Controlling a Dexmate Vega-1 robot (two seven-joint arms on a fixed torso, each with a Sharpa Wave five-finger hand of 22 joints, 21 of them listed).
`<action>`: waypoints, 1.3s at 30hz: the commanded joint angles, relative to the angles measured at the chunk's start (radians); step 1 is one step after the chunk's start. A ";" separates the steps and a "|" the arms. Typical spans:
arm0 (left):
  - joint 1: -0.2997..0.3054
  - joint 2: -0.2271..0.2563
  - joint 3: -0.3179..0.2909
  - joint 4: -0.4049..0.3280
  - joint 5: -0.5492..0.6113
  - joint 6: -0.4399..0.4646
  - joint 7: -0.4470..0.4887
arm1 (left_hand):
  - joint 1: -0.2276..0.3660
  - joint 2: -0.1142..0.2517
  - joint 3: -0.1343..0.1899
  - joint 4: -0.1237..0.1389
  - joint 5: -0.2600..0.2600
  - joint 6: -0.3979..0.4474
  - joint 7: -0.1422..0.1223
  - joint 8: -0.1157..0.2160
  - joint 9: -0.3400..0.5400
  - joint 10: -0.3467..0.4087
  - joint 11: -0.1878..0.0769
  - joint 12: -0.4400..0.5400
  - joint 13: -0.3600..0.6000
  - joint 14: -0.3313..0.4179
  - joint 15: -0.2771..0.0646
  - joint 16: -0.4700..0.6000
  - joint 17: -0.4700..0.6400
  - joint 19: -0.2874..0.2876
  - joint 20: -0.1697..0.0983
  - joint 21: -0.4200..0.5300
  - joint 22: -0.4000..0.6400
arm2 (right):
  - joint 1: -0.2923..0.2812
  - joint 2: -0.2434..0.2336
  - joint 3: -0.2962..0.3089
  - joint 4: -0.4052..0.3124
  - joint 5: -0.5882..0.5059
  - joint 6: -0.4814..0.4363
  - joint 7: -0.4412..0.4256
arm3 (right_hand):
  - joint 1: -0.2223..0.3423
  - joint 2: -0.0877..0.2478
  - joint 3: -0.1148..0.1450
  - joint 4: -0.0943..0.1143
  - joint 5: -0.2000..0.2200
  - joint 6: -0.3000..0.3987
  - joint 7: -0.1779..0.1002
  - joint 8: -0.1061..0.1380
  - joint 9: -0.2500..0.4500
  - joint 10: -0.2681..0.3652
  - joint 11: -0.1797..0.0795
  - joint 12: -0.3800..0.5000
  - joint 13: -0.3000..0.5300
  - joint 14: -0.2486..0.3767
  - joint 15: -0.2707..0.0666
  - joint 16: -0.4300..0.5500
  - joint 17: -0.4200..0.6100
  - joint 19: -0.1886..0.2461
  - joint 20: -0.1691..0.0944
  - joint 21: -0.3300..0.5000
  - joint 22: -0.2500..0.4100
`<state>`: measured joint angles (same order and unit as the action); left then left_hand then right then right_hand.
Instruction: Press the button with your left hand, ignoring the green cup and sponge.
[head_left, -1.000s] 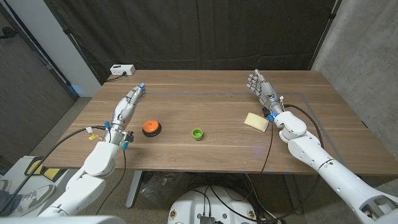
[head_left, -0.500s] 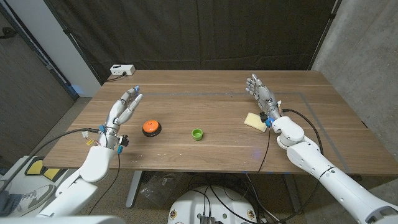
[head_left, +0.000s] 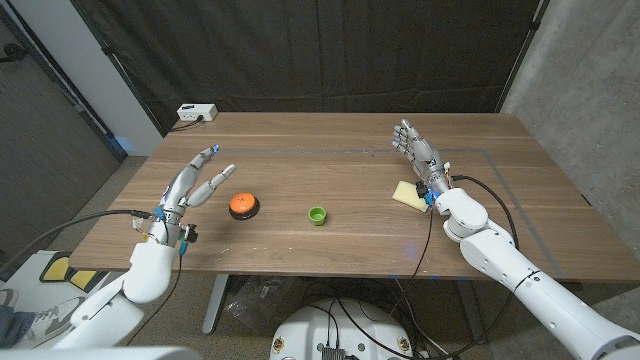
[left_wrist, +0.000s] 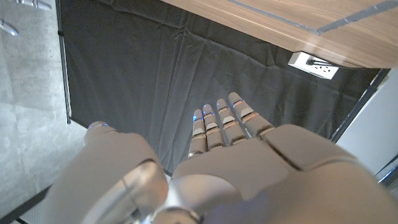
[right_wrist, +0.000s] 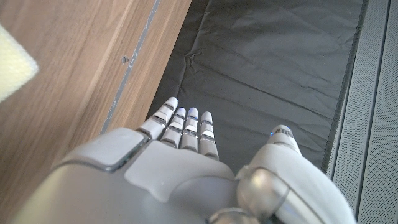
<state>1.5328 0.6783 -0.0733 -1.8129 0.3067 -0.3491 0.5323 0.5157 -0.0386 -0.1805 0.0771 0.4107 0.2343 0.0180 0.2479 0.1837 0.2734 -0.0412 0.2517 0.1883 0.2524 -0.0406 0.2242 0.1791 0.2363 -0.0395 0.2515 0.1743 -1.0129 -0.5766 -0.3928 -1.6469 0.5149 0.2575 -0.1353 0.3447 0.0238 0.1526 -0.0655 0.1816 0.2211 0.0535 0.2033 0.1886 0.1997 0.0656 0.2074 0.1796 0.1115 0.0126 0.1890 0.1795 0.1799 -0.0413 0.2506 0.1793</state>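
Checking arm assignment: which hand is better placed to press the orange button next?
Left. The left hand hovers open just beside the button, on its side of the table. The right hand is across the table, past the green cup, near the sponge.

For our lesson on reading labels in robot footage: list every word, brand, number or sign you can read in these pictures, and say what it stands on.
None can be read.
Orange round button on its black base: no lettering visible.
Small green cup: plain.
Pale yellow sponge: plain.
White box at the wooden table's far left corner: dark marks, too small to read in the head view and left wrist view.
Left hand and right hand: no markings legible.
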 joint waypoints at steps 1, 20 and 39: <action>0.049 0.030 -0.008 -0.089 0.183 0.183 0.068 | 0.007 0.012 -0.007 -0.001 0.009 0.023 -0.002 0.009 0.005 0.015 -0.005 0.003 0.005 0.016 -0.011 -0.002 0.003 0.017 -0.023 -0.001 0.004 | 0.013 0.012 -0.014 -0.003 -0.009 -0.011 0.000 | -0.010 -0.002 -0.002 0.000 0.000 -0.003 0.003 -0.003 0.001 0.010 0.002 0.007 0.003 0.006 0.001 0.002 0.002 0.008 -0.025 -0.002 0.001; 0.121 0.118 0.056 -0.271 0.376 0.528 0.004 | 0.029 0.035 -0.014 0.000 0.025 0.115 -0.015 0.023 0.005 0.090 -0.026 0.007 0.004 0.066 -0.027 -0.003 0.003 0.034 -0.018 -0.011 0.006 | 0.006 0.014 -0.009 -0.013 -0.001 -0.028 -0.017 | -0.013 -0.005 -0.005 -0.002 0.001 -0.004 0.004 -0.005 0.001 0.011 0.003 0.006 0.003 0.007 0.003 0.000 0.001 0.011 -0.023 -0.008 0.002; 0.159 0.190 0.080 -0.320 0.422 0.646 -0.052 | 0.043 0.049 -0.052 0.009 0.029 0.347 -0.034 0.060 0.002 0.272 -0.024 0.019 0.001 0.211 -0.057 0.006 0.002 0.134 -0.034 -0.004 0.007 | 0.006 0.012 -0.010 -0.016 0.002 -0.050 -0.029 | -0.010 -0.004 -0.005 -0.006 0.001 -0.001 0.003 -0.005 0.001 0.014 0.004 0.006 0.003 0.007 0.005 -0.002 0.000 0.011 -0.021 -0.013 0.002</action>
<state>1.6758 0.8261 -0.0160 -2.1085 0.7091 0.2416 0.5143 0.5489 0.0126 -0.2262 0.0868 0.4365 0.5702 -0.0138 0.3038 0.1836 0.5331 -0.0674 0.2634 0.1859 0.4537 -0.0458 0.2242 0.1790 0.3576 -0.0427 0.2436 0.1795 -1.0037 -0.5638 -0.4041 -1.6582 0.5182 0.2148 -0.1534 0.3410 0.0201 0.1475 -0.0689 0.1808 0.2213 0.0536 0.1993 0.1861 0.2030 0.0691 0.2073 0.1797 0.1115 0.0126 0.1890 0.1768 0.1797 -0.0412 0.2424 0.1791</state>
